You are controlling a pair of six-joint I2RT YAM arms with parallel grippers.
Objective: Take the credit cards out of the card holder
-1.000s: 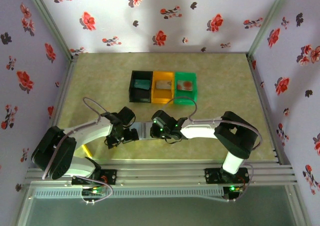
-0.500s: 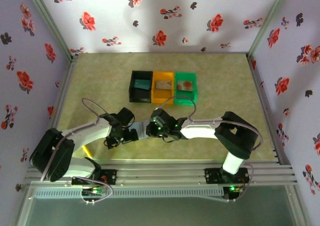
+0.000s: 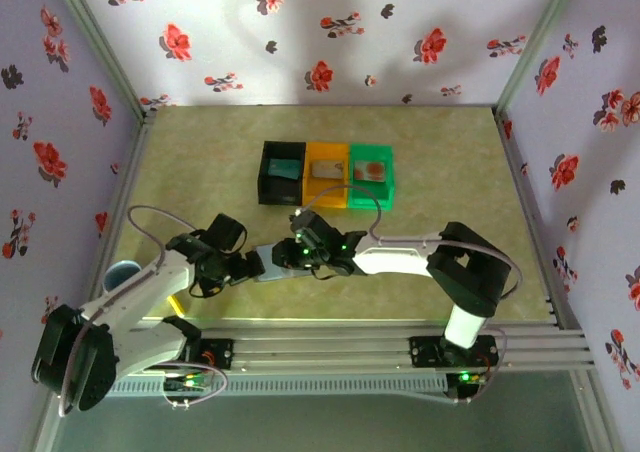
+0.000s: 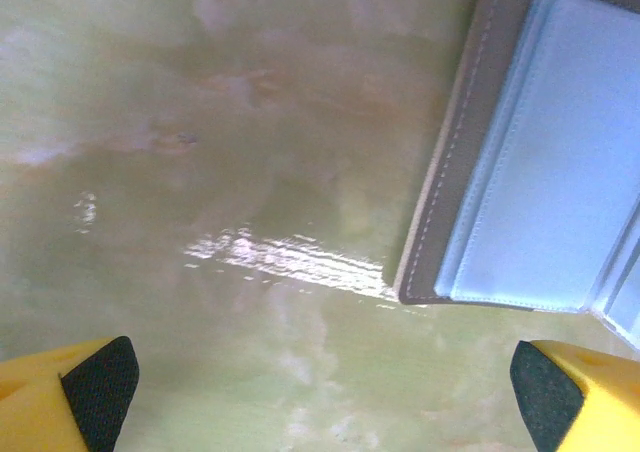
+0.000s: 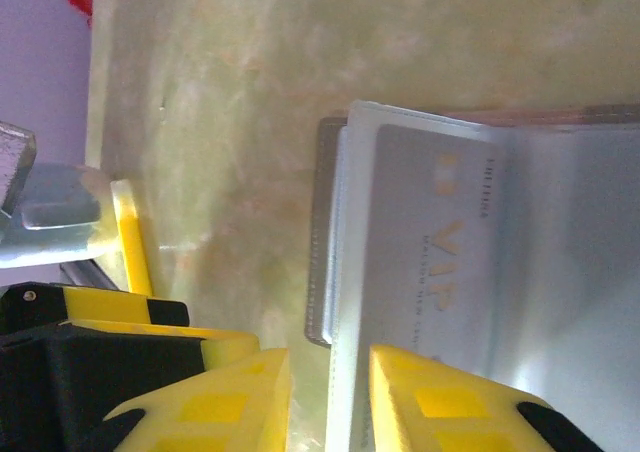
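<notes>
The card holder (image 3: pixel 272 269) lies open on the table between both grippers. In the left wrist view the holder (image 4: pixel 540 172) shows a grey-brown stitched border and a pale blue lining. A grey credit card (image 5: pixel 435 242) with gold VIP lettering sits in a pocket of the holder (image 5: pixel 322 222). My right gripper (image 5: pixel 330 392) straddles the holder's near edge, jaws slightly apart, one finger over the card and a gap on the other side. In the top view the right gripper (image 3: pixel 291 255) is over the holder's middle. My left gripper (image 4: pixel 325 402) hangs wide open over bare table, left of the holder.
At the back stand three joined bins, black (image 3: pixel 266 184), orange (image 3: pixel 325 196) and green (image 3: pixel 372 200), each with a card lying in it. A pale blue round object (image 3: pixel 120 273) sits near the table's left edge. A yellow strip (image 3: pixel 174 303) lies by the left arm.
The left arm has lifted its gripper a little. The right gripper has slid left and toward the bins, and its jaws have parted a little.
</notes>
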